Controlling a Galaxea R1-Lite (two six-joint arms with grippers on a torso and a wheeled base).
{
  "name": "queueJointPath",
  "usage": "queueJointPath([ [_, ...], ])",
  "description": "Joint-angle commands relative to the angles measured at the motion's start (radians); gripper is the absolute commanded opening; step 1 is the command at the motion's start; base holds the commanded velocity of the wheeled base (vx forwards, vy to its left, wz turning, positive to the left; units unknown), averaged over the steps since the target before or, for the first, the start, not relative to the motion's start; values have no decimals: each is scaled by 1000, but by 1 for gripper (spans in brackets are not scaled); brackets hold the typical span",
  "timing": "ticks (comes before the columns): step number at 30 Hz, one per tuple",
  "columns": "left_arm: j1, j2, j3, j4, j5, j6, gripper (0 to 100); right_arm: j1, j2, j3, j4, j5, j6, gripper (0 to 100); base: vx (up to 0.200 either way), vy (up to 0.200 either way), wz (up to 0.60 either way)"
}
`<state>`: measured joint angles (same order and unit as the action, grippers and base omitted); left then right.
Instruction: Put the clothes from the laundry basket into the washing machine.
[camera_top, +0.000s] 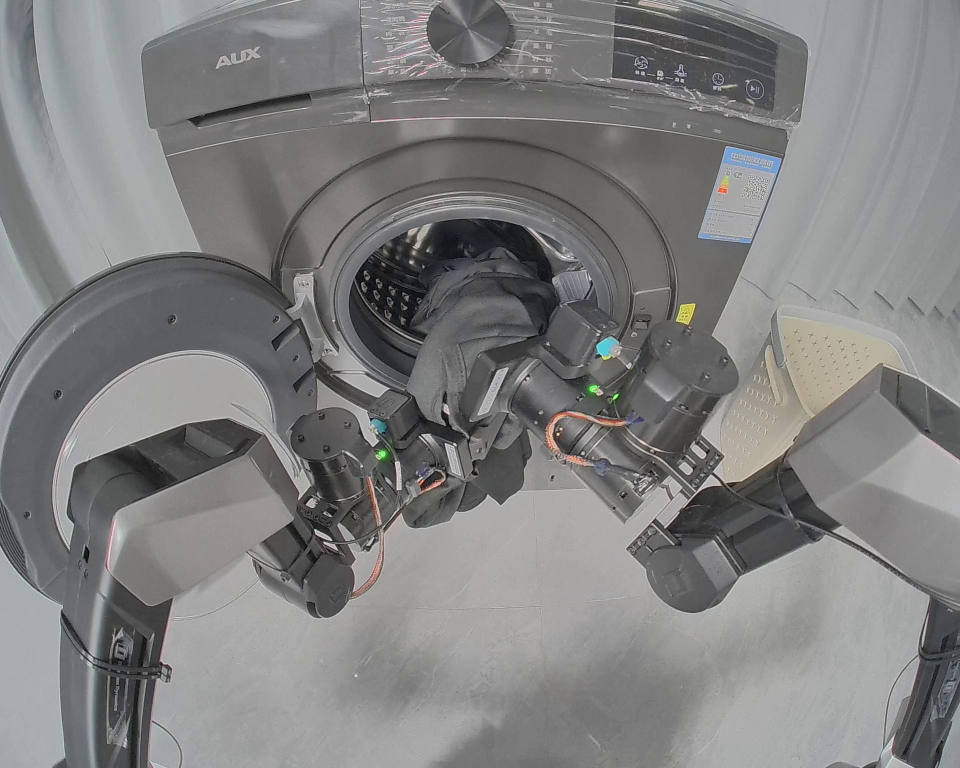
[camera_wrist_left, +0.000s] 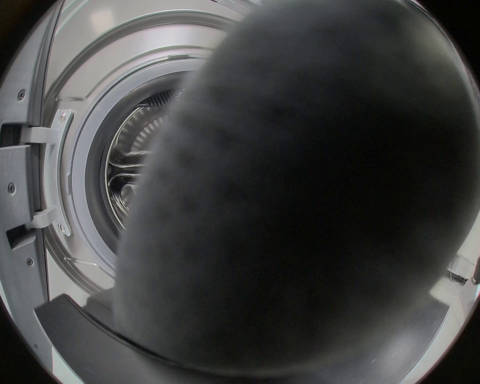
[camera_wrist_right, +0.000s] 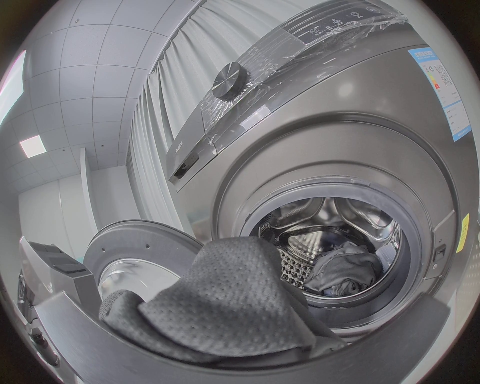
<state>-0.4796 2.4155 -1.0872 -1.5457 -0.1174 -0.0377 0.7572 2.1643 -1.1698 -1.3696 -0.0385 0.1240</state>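
A dark garment (camera_top: 478, 310) was draped across the opening of the washing machine (camera_top: 250, 190), just outside, over the left gripper (camera_top: 445, 462) and right gripper (camera_top: 492, 382). The right one was clamped on it; whether the left was could not be told. It was best pushed deep into the drum (camera_top: 392, 285) before release.

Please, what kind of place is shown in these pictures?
Probably a test room or lab staged as a laundry corner, not a home: plastic film covers the panel of the washing machine, pleated curtains hang behind it, and the ceiling has office-type tiles.
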Motion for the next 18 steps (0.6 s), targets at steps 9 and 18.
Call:
queueJointPath([
  [9,24,-76,9,-4,42,-44,0,-127,-57,125,-3,0,12,0,0,0,0],
  [18,13,-211,92,-4,38,-73,0,-203,17,233,-2,0,16,0,0,0,0],
])
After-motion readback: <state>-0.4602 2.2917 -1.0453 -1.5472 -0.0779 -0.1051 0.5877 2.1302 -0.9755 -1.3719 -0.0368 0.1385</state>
